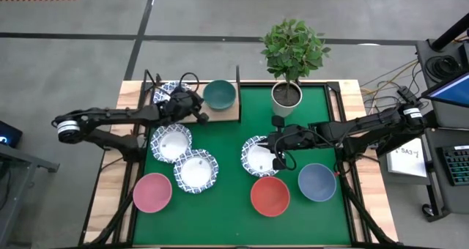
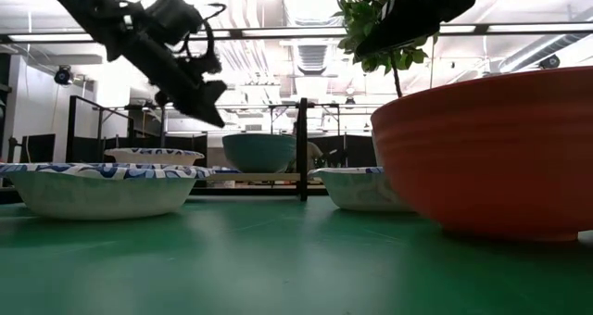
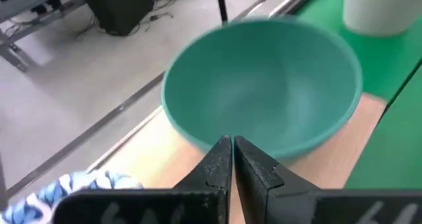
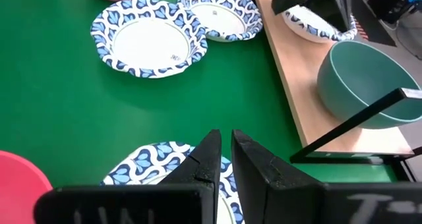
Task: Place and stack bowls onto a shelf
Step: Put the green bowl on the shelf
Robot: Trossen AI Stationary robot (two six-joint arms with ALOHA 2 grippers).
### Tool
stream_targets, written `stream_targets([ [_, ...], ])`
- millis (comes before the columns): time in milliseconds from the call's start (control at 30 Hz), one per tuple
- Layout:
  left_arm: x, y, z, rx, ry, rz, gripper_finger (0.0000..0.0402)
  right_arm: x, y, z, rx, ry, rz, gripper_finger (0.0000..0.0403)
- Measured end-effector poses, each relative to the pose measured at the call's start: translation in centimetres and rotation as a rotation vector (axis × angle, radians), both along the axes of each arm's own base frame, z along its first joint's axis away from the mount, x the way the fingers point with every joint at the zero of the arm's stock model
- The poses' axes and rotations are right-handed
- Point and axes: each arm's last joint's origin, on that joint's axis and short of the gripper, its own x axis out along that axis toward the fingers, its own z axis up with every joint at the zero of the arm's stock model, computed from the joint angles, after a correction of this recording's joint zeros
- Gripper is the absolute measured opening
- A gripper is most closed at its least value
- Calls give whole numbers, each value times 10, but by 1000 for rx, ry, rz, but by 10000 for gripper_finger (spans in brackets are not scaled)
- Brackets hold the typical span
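Left tool (image 1: pixel 199 117) (fingers pinched together, empty) hovers beside green bowl's (image 1: pixel 219 94) rim.

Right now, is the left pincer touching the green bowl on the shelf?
Apart. The low view shows the left pincer hanging in the air above and beside the green bowl, with clear background between them.

- shelf (image 1: pixel 220 116): green bowl (image 1: pixel 219 94) at right end, patterned bowl (image 1: pixel 165 92) at left end, left gripper (image 1: pixel 201 117) over front edge between them
- right end of shelf taken, black upright (image 1: pixel 238 82) beside it
- plant pot (image 1: pixel 286 94) blocks mat's back right
- open mat (image 1: pixel 231 205) strip down the centre
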Motion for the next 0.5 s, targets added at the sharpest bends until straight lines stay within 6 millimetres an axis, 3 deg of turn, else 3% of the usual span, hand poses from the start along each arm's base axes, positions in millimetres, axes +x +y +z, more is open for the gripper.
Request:
stream_targets([
  [200,11,3,20,-13,-48,-137,0,0,0,0,5,-6,-2,27],
  [500,22,28,-7,-114,177,-68,0,0,0,0,19,-1,-11,27],
])
